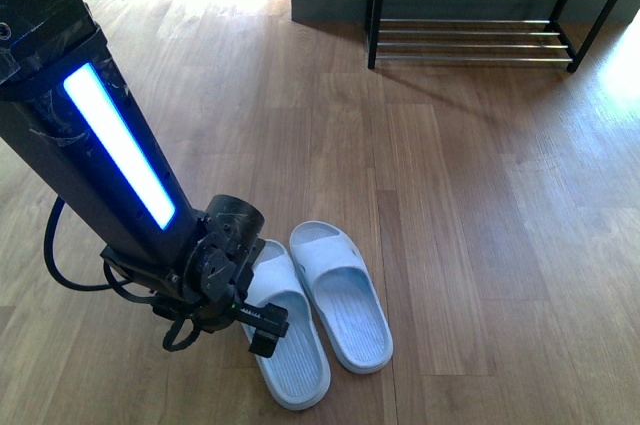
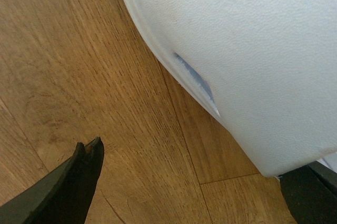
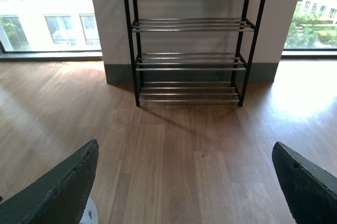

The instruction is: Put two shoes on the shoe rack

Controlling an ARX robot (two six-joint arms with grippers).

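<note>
Two slides [image 1: 343, 297] lie parallel, toes pointing away, angled slightly left.

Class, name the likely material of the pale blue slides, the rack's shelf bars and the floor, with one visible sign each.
Slides: probably soft moulded rubber or foam; matte, finely pebbled, one seamless piece. Shelf bars: metal, likely chromed; thin and shiny. Floor: wood or wood-look planks; grain and seams, low sheen.
</note>
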